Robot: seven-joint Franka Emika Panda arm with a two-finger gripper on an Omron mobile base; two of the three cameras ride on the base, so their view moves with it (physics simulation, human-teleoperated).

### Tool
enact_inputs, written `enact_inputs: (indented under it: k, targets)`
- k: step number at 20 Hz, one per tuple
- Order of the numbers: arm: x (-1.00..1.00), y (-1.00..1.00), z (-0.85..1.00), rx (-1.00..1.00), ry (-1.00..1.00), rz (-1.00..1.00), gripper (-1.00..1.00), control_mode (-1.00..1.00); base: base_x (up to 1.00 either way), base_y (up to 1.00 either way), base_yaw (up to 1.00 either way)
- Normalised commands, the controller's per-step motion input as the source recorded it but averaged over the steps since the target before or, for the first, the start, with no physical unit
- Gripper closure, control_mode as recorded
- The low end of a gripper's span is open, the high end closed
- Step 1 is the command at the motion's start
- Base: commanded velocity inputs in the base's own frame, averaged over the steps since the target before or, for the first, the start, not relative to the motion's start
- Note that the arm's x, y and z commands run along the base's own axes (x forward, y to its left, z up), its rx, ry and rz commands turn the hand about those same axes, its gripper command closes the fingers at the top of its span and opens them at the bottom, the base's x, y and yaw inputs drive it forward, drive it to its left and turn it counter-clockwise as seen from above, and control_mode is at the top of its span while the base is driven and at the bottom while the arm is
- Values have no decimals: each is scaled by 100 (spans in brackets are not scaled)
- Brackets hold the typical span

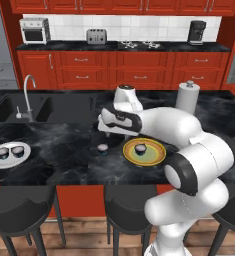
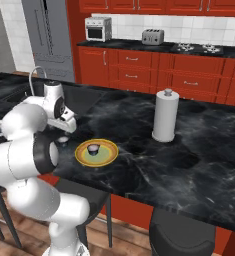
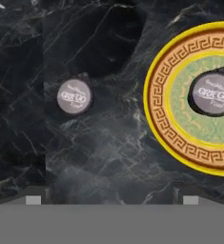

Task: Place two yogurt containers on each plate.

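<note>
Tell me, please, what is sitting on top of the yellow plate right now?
One yogurt container stands at the centre of the yellow plate. The patch of plate beneath the cup is covered, so it cannot be seen.

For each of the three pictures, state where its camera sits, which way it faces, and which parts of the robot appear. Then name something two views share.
Left base view: behind the arm to its left, facing the counter; arm rises lower right.
Right base view: behind to its right, facing the counter; arm at left.
Hand view: on the hand, looking down at the counter; open finger tips at bottom.
Shared: yellow plate holding one yogurt container.
</note>
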Motion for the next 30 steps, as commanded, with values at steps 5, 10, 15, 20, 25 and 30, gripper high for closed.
enact_inputs:
  k: [5, 10, 15, 20, 25, 30]
  targets:
    - [0, 50, -27, 0, -3, 0, -100, -100, 0, 0, 0]
    - [22, 8, -38, 3, 1, 3, -100, -100, 0, 0, 0]
    - [24, 0, -14, 0, 4, 1, -100, -100, 0, 0, 0]
    - [22, 6, -10, -1, 0, 0, -100, -100, 0, 0, 0]
    - [24, 5, -20, -1, 0, 0, -100, -100, 0, 0, 0]
    - [13, 2, -26, -1, 0, 0, -100, -100, 0, 0, 0]
